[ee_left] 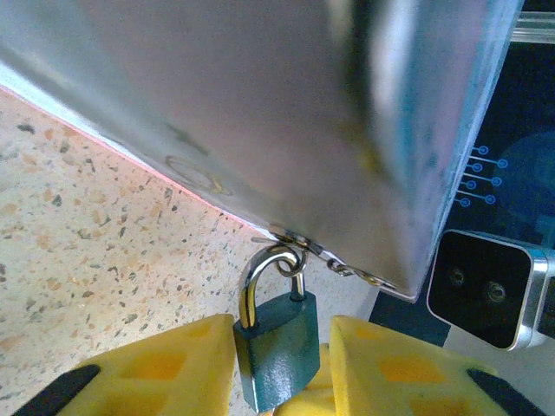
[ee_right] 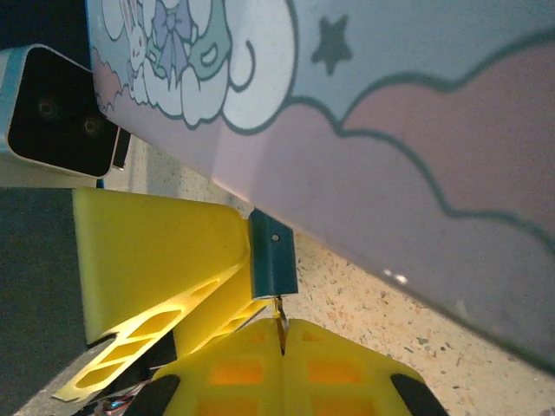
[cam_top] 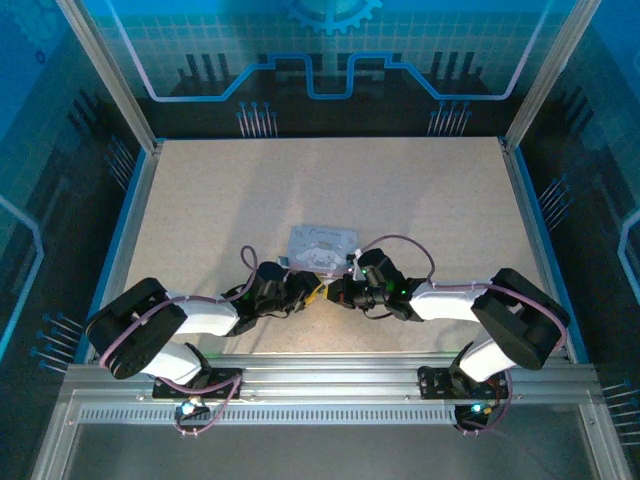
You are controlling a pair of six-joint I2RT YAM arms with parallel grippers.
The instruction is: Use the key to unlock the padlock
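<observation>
So right at the near edge both arms fold in toward the middle and meet nose to nose. The left gripper [ee_left: 282,342] has its chunky yellow fingers [ee_left: 156,368] closing around the small teal-painted metal padlock [ee_right: 272,256], one pad on each side of the body, with it roughly upright. The right gripper [ee_right: 283,329] comes at it from the opposite side with its pads squeezed together on the thin metal key [ee_right: 280,312], and just a sliver pokes out of the seam. The key's tip reaches the underside of the padlock, though I honestly can't tell whether it's in the keyhole or just touching. The lock's curved silver shackle [ee_left: 258,282] goes up through a little metal loop [ee_left: 299,244] on the edge of the pastel blue-and-pink cartoon-print tin box [cam_top: 322,245], which sits just past the two grippers, tilted. Beyond that it's the speckled beige tabletop [cam_top: 420,200], running back to a blue-lit panel wall [cam_top: 330,50].
</observation>
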